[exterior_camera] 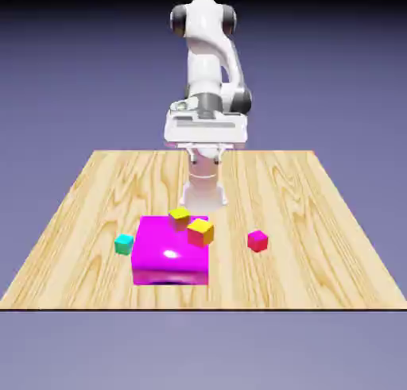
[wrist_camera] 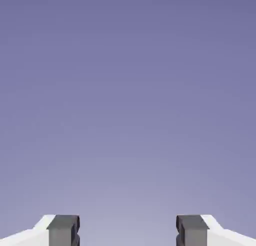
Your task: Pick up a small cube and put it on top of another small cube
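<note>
The small pink-magenta cube lies on the wooden table, to the exterior view's right of a big magenta block. Two small cubes with yellow tops are at that block: one on its top near the right corner, the other at its far edge. My gripper hangs high over the far part of the table, well away from every cube. In the hand view my gripper is open, with only the blue-violet backdrop between its grey fingertips.
A small teal cube sits on the table just to the exterior view's left of the big block. The robot's base stands behind the block.
</note>
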`<state>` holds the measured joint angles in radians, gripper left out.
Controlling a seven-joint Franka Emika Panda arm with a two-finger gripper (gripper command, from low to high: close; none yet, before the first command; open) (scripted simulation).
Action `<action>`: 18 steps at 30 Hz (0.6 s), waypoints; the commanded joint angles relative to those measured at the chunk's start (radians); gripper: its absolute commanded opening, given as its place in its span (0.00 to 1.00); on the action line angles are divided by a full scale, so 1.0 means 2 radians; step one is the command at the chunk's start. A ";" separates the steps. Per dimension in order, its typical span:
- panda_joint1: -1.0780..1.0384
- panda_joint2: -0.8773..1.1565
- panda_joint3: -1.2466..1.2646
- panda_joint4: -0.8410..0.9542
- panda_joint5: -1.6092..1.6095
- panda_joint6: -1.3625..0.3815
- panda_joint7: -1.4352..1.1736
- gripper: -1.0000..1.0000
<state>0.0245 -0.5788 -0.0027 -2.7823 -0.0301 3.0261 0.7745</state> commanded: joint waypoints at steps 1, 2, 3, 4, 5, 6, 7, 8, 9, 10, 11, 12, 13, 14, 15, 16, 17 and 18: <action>0.018 0.008 -0.011 0.008 -0.004 -0.008 -0.001 0.50; 0.036 0.016 -0.023 0.017 -0.008 -0.015 -0.001 0.50; 0.054 0.027 -0.034 0.019 -0.004 -0.021 -0.011 0.50; 0.072 0.040 -0.046 0.020 0.002 -0.026 -0.023 0.50; 0.091 0.053 -0.058 0.020 0.008 -0.032 -0.036 0.50; 0.109 0.066 -0.070 0.021 0.013 -0.037 -0.048 0.50; 0.127 0.079 -0.082 0.022 0.019 -0.043 -0.060 0.50; 0.145 0.091 -0.094 0.022 0.025 -0.048 -0.072 0.50; 0.163 0.104 -0.106 0.023 0.031 -0.053 -0.085 0.50; 0.181 0.117 -0.118 0.024 0.037 -0.059 -0.097 0.50; 0.199 0.130 -0.130 0.024 0.043 -0.064 -0.109 0.50; 0.217 0.143 -0.142 0.025 0.049 -0.069 -0.122 0.50; 0.236 0.156 -0.154 0.025 0.054 -0.075 -0.134 0.50; 0.254 0.168 -0.166 0.026 0.060 -0.080 -0.146 0.50; 0.272 0.181 -0.178 0.027 0.066 -0.085 -0.158 0.50; 0.290 0.194 -0.190 0.027 0.072 -0.091 -0.171 0.50; 0.308 0.207 -0.202 0.028 0.078 -0.096 -0.183 0.50; 0.326 0.220 -0.214 0.029 0.084 -0.102 -0.195 0.50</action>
<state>0.6768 -0.1397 -0.4301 -2.7253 0.1371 2.8229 0.3840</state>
